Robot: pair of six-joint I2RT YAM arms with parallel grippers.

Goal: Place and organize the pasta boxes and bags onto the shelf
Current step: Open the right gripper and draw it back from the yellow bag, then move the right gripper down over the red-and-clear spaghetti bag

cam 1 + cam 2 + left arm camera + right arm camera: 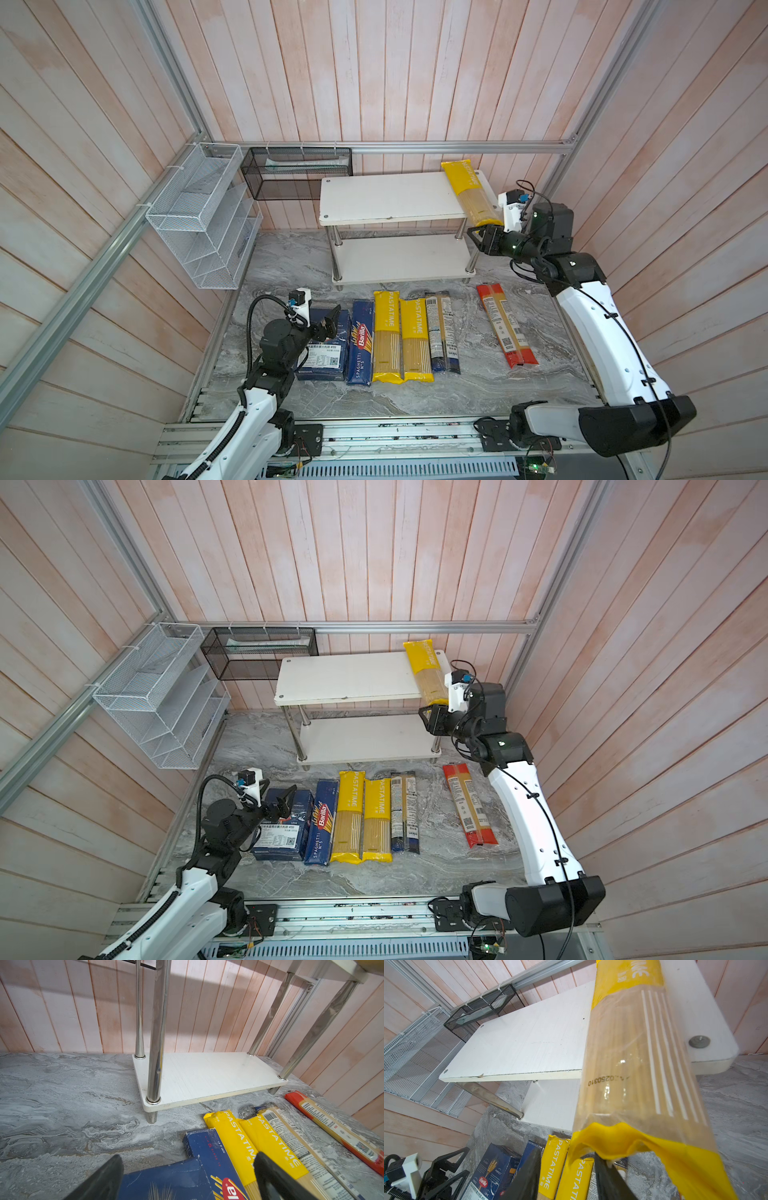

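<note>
The shelf [386, 195] stands at the back. One yellow bag [469, 187] lies across the right end of its top board, its near end overhanging the front edge. My right gripper [478, 237] is at that end; in the right wrist view its jaws [566, 1159] stand apart, open, and the bag's yellow flap [612, 1140] brushes one finger. In front lie the wide blue box [328, 357], narrow box [360, 349], two yellow bags [386, 336], a blue/clear bag [442, 332] and a red bag [505, 328]. My left gripper [330, 320] hovers open over the boxes [199, 1155].
A white wire rack [199, 216] and a black mesh basket [295, 172] hang on the back-left frame. The shelf's lower board [399, 257] is bare. Chrome posts [155, 1043] stand at its corners. Wooden walls close in on three sides.
</note>
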